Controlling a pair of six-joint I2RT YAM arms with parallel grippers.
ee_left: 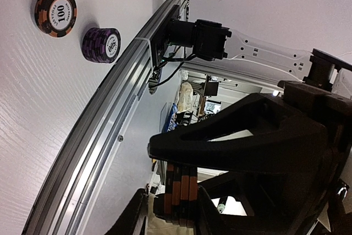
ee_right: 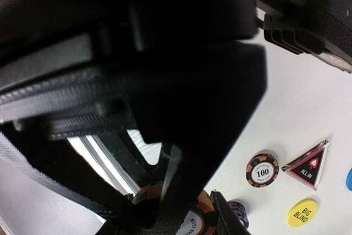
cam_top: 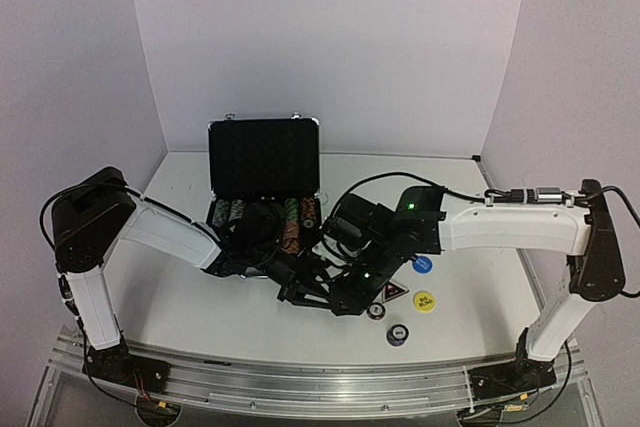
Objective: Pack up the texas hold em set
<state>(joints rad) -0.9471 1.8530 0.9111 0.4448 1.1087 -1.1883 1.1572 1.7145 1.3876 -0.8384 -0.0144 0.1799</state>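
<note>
The black silver-trimmed case stands open at the back, with rows of striped chips in its tray. In front of it my two grippers meet over the table. My right gripper is shut on a small stack of orange-and-black chips. My left gripper stands astride that same stack, one finger against it and a thin gap showing at the other. An orange 100 chip and a purple 500 stack lie loose on the table.
To the right of the grippers lie a black triangular marker, a yellow button and a blue button. The aluminium rail runs along the table's near edge.
</note>
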